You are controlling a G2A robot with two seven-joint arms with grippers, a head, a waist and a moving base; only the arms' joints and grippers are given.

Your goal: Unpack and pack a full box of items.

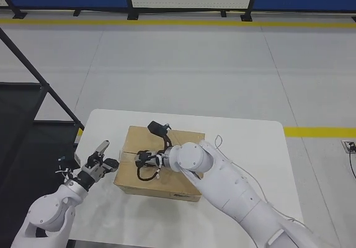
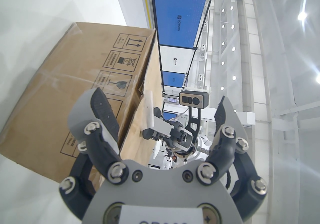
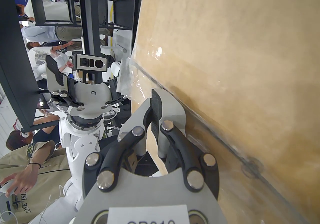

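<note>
right gripper (image 3: 153, 103) lies clenched atop the box (image 2: 75, 77) seam, left gripper (image 2: 160, 96) splayed beside its edge.

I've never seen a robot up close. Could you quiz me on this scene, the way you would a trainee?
1. True or false: the cardboard box on the white table has its flaps standing open.
2. Where is the right gripper? A) close over the top of the box; B) down on the table beside the box; C) far off the table's edge.
3. Fill in: the left gripper, beside one end of the box, has its fingers ____ (open or shut).

Key: 1 false, the box is closed, with clear tape along its seam. 2 A. 3 open.
</note>
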